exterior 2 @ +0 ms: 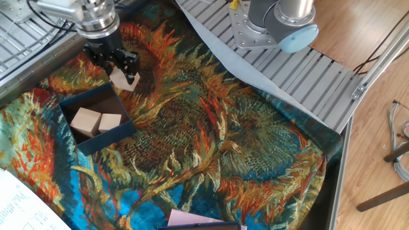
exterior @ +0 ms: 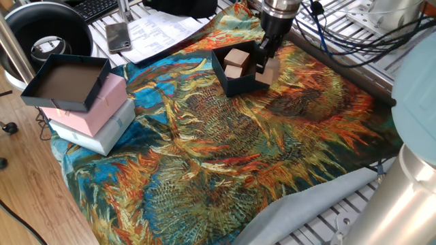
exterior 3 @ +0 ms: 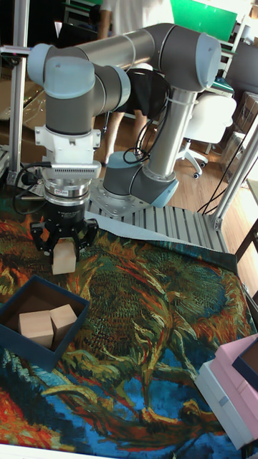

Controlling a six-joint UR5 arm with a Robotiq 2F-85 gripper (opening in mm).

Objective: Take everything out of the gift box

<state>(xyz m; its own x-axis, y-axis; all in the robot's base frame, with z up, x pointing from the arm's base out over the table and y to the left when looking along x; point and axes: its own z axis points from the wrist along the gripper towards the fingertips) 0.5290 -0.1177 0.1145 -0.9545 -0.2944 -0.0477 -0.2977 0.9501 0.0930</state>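
The navy gift box (exterior: 243,86) (exterior 2: 110,137) (exterior 3: 44,352) rests on the sunflower cloth with two wooden cubes inside: a bigger one (exterior: 236,58) (exterior 2: 85,120) (exterior 3: 35,327) and a smaller one (exterior 2: 111,122) (exterior 3: 64,318). My gripper (exterior: 266,62) (exterior 2: 123,75) (exterior 3: 64,252) hangs just outside the box's far wall, shut on a third wooden cube (exterior: 268,71) (exterior 2: 124,80) (exterior 3: 63,260). That cube is well above the cloth.
A larger navy tray (exterior: 41,97) sits on a pink box (exterior: 101,103) stacked on a white box (exterior: 105,135) at the cloth's left edge. A phone (exterior: 118,37) and papers (exterior: 160,28) lie behind. The arm's base (exterior 2: 281,22) stands on slatted metal.
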